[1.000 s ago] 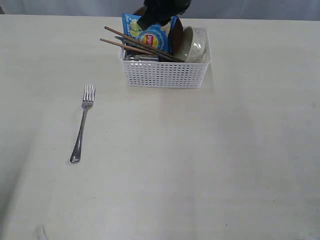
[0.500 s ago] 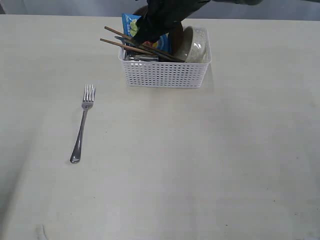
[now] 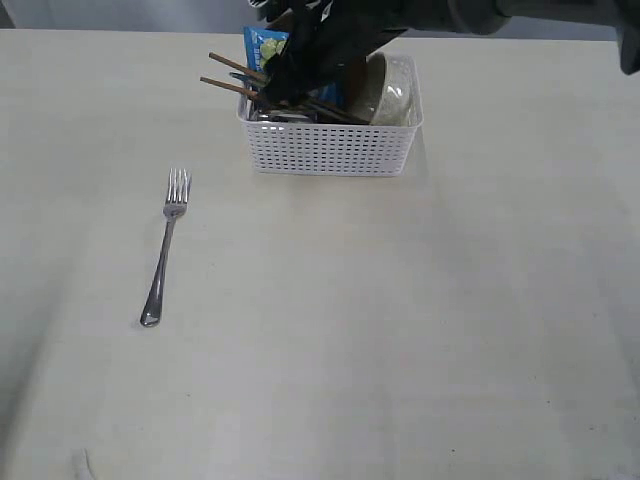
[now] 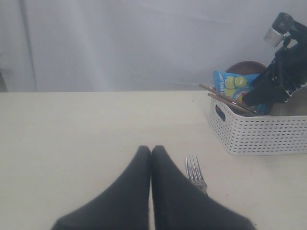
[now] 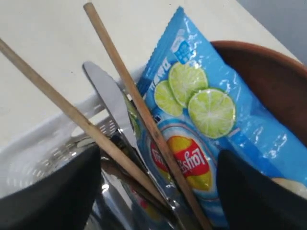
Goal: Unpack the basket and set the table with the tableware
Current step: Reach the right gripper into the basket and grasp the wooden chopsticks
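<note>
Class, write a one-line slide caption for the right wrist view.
Open right pincer flanking two chopsticks, a knife and a blue chip bag inside the white basket, brown plate behind.

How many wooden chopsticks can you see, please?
2. The upper chopstick and lower chopstick both lean in the basket, ends poking out over its left rim. Others may be hidden inside.

White grid basket (image 3: 330,150), blue bag (image 5: 201,120)
</note>
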